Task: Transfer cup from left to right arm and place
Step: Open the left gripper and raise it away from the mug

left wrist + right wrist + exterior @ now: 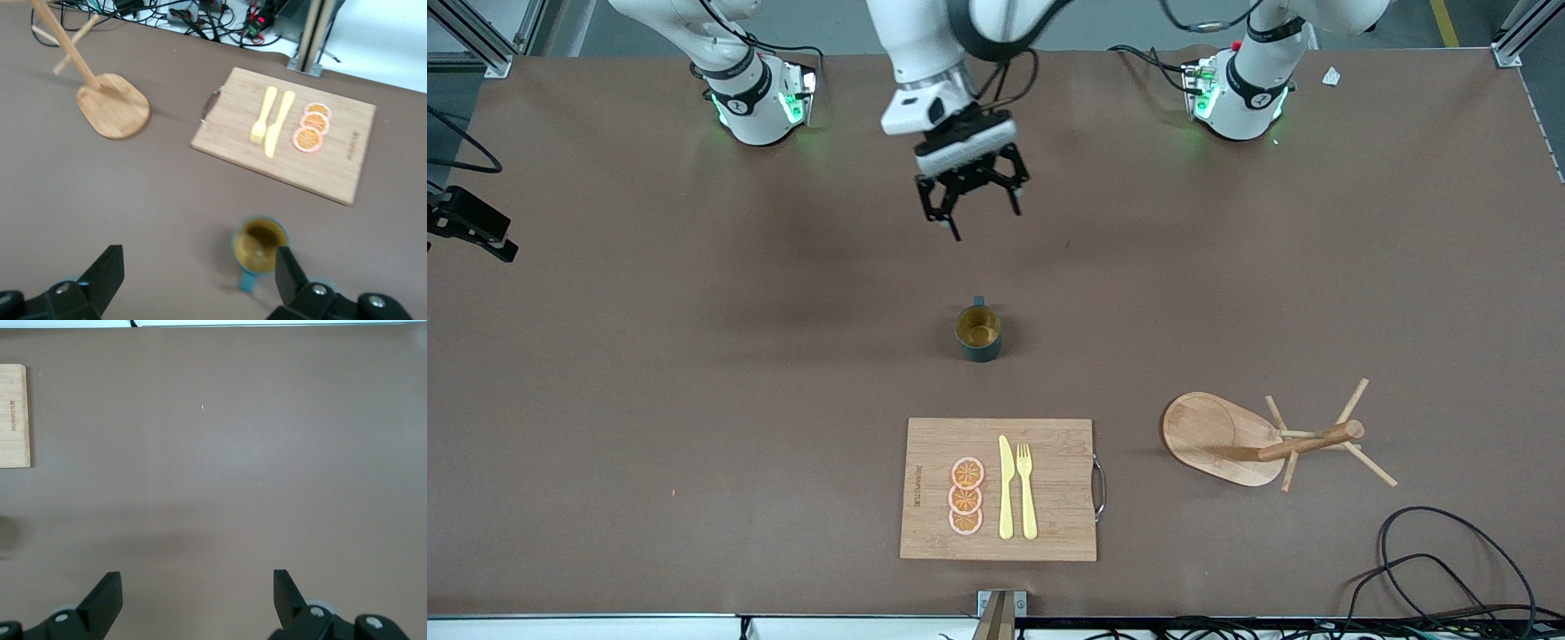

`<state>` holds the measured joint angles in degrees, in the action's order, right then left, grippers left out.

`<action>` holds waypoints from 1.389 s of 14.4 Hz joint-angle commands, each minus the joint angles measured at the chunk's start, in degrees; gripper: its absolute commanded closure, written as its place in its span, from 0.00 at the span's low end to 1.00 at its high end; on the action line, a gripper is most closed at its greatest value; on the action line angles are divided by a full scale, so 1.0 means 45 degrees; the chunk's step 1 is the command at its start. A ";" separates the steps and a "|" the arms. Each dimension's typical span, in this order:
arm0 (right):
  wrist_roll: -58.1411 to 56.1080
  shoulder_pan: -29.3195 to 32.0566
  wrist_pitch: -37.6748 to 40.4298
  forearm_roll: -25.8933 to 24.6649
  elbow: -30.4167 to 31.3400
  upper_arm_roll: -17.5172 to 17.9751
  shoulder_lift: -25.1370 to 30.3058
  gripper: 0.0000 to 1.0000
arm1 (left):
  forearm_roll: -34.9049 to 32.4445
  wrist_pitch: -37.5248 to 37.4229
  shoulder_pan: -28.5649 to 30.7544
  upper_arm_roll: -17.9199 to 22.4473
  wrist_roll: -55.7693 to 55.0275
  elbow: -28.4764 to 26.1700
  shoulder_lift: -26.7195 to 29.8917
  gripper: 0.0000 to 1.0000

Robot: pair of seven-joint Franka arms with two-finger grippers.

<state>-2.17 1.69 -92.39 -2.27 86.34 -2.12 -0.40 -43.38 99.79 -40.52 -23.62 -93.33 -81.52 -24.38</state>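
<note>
The cup [978, 333] is a small dark teal-green mug with a tan-yellow inside. It stands upright on the brown table near the middle, its handle turned toward the robots' bases. My left gripper [983, 218] hangs open in the air over the bare table between the cup and the bases. In the left wrist view the cup [260, 243] shows between the fingers of the left gripper [199, 263], close to one fingertip. My right gripper [197, 587] is open over bare table toward the right arm's end, holding nothing; it shows at the left edge of the front view.
A wooden cutting board [1049, 489] with orange slices, a yellow knife and a fork lies nearer the front camera than the cup; the right wrist view catches its edge [13, 417]. A wooden peg rack [1227, 436] stands toward the left arm's end. Cables [1449, 560] lie at that front corner.
</note>
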 commanded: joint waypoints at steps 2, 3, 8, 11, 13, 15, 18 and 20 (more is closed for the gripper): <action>-0.0104 0.0075 -0.0113 -0.0140 0.0287 0.0061 0.0265 0.00 | 0.2095 0.0110 0.2592 -0.0083 0.4049 0.0749 0.0673 0.00; -0.0104 0.0075 -0.0113 -0.0140 0.0306 0.0061 0.0265 0.00 | 0.2390 0.0110 0.3314 -0.0083 0.4775 0.0809 0.0673 0.00; -0.0104 0.0055 -0.0113 -0.0140 0.0287 0.0061 0.0265 0.00 | 0.3584 0.0110 0.5799 -0.0161 0.7240 0.1162 0.0731 0.00; -0.0084 -0.0003 -0.0055 -0.0218 0.0248 0.0100 0.0246 0.00 | 0.4031 0.0091 0.6833 -0.0161 0.7883 0.1162 0.0926 0.00; -0.0045 0.0016 -0.0034 -0.0082 0.0267 0.0120 0.0207 0.00 | 0.4287 0.0091 0.7440 -0.0161 0.8976 0.1162 0.0965 0.00; -0.0026 0.0016 0.0024 0.0268 0.0267 0.0120 0.0032 0.00 | 0.4482 0.0071 0.7929 -0.0181 0.9681 0.1162 0.1043 0.00; -0.0123 -0.0101 0.0141 0.0426 0.0345 0.0159 -0.0397 0.00 | 0.4795 0.0052 0.8515 -0.0142 1.0677 0.1162 0.1258 0.00; -0.0026 -0.0392 0.0083 0.1067 0.0326 0.0159 -0.0963 0.00 | 0.4815 -0.0453 0.8828 -0.0142 1.1322 0.1162 0.1433 0.00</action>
<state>-2.17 1.25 -91.70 0.03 87.66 -1.35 -2.38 -22.83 100.10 -2.16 -23.85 -45.50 -76.09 -19.62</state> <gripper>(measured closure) 0.000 0.000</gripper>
